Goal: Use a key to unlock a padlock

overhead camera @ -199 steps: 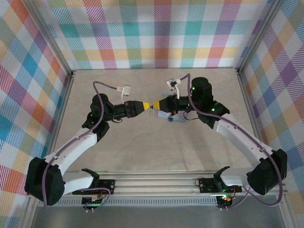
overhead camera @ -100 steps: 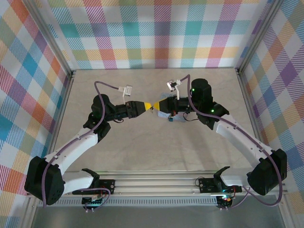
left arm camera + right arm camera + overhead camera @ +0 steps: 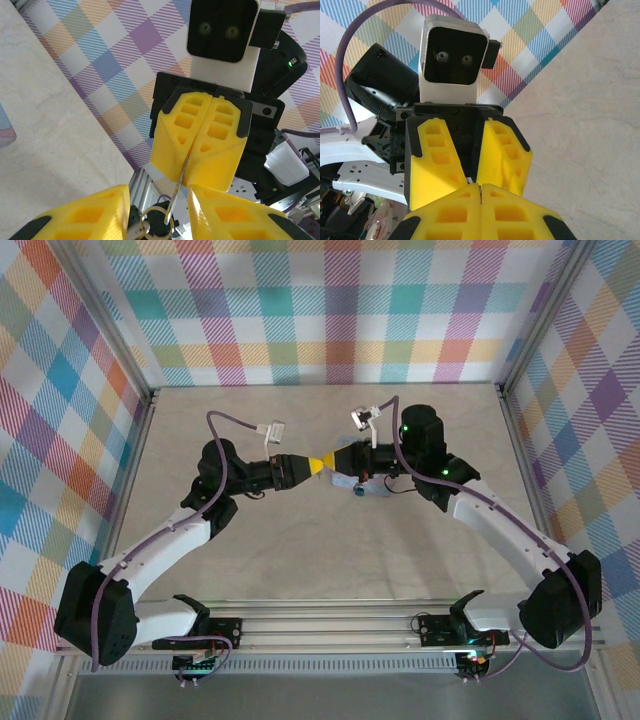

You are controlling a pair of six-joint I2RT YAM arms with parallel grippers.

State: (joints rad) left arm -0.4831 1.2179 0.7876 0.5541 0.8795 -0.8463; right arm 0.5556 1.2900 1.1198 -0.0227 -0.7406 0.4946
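In the left wrist view my right gripper (image 3: 186, 172) faces the camera, shut on the key (image 3: 177, 192), a thin grey blade that sticks out from between its yellow pads. A small metal ring (image 3: 143, 220) hangs at the key's free end. My left gripper (image 3: 159, 200) is open, one finger on each side of the blade without touching it. From above, the left gripper (image 3: 317, 464) and the right gripper (image 3: 331, 461) meet tip to tip over the middle of the table. A tiny dark-blue thing (image 3: 358, 491), apparently the padlock, lies under the right gripper.
A pale blue printed box (image 3: 379, 486) lies on the beige tabletop (image 3: 300, 560) below the right wrist. Checked cloth walls (image 3: 330, 310) and metal frame posts close in the table on three sides. Purple cables loop over both wrists.
My left gripper has pushed a little to the right, up to the right gripper's tip, and its jaws have narrowed around the key. The right gripper has stayed shut on the key.
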